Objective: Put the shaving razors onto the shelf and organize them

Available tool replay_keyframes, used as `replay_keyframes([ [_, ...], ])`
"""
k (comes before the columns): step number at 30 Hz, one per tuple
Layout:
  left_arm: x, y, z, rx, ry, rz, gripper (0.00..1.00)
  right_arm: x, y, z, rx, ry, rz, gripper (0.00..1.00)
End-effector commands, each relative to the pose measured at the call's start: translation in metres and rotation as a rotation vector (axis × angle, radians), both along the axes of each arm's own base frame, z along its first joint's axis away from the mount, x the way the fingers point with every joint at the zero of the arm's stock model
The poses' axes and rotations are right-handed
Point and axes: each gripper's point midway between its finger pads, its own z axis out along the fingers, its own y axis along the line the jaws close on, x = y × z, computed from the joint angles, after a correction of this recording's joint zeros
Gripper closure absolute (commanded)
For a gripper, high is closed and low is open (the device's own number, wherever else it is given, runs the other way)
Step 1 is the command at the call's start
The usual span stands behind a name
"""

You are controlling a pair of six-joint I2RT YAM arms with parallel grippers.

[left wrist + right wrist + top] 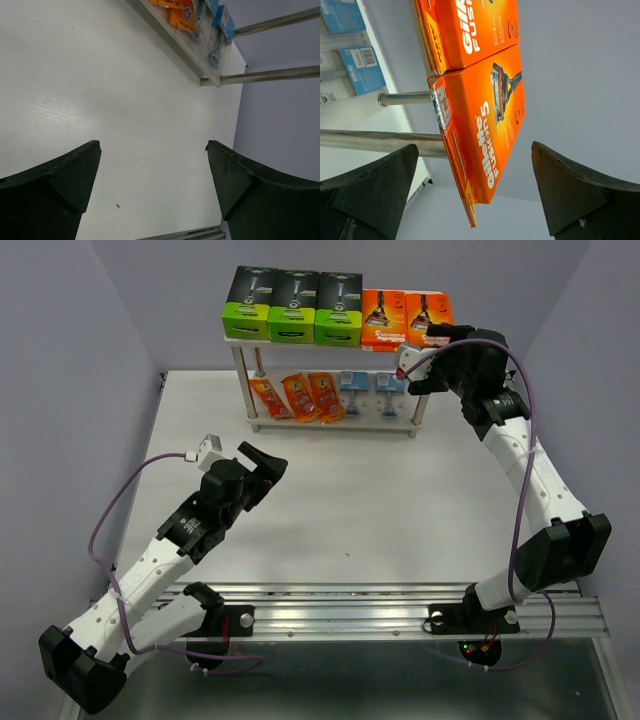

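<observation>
Top external view: every pack in sight is on the shelf [330, 427] at the far side of the white table [400, 500], so the task looks to be at its closing step, settling the last box. The right arm [520, 460] reaches high and far, elbow bent, to the shelf's right end. The left arm [170, 540] is held well above bare table, elbow bent, well apart from the shelf. Three black-and-lime boxes [293, 306] and two orange boxes [405, 318] line the top board. Orange foil packets [300, 395] and blue blister packs [370, 390] stand below. The right gripper [474, 146] is level with the end orange box [485, 125], jaws apart and holding nothing. The left gripper [152, 145] gapes empty too. The next move probably calls for a straight retreat that does not clip that box.
</observation>
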Motion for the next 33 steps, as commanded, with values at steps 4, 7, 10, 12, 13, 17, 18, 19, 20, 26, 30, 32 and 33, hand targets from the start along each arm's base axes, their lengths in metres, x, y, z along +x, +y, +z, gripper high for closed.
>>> replay_keyframes([
  [4,-0.001,0.004,0.009,0.011,-0.035,-0.004,0.01,-0.038,0.006,0.056,0.101,-0.041,0.043,0.00],
  [7,-0.004,0.005,0.010,0.007,-0.036,-0.009,0.01,-0.070,0.013,0.043,0.069,0.063,0.123,0.00],
  [10,-0.010,0.004,0.012,0.003,-0.033,-0.035,0.01,-0.114,0.019,0.054,0.110,0.082,0.203,0.00],
  [12,-0.012,0.005,0.014,0.007,-0.038,-0.043,0.01,-0.134,0.020,0.067,0.186,0.061,0.219,0.00],
  [13,-0.014,0.007,0.017,0.012,-0.049,-0.045,0.01,-0.136,0.023,0.073,0.251,0.012,0.229,0.00],
  [17,-0.017,0.011,0.025,0.027,-0.077,-0.050,0.01,-0.175,-0.008,0.141,1.071,-0.149,0.117,0.00],
  [18,-0.017,0.012,0.030,0.030,-0.086,-0.046,0.01,-0.174,-0.024,0.142,1.259,-0.148,0.036,0.00],
  [19,-0.018,0.015,0.029,0.044,-0.078,-0.044,0.01,-0.172,-0.041,0.135,1.447,-0.120,-0.079,0.00],
  [20,-0.018,0.018,0.030,0.064,-0.080,-0.034,0.01,-0.169,-0.077,0.115,1.618,-0.162,-0.317,0.00],
  [26,-0.017,0.047,0.030,0.164,-0.055,0.077,0.01,-0.201,-0.135,-0.036,1.852,-0.128,-0.984,0.00],
  [30,-0.018,0.061,0.034,0.197,-0.057,0.136,0.01,-0.221,-0.135,-0.078,1.894,-0.078,-1.039,0.00],
  [32,-0.018,0.064,0.039,0.201,-0.070,0.149,0.01,-0.229,-0.134,-0.077,1.875,-0.061,-0.999,0.00],
  [33,-0.017,0.065,0.040,0.201,-0.073,0.156,0.01,-0.231,-0.134,-0.080,1.845,-0.052,-1.000,0.00],
])
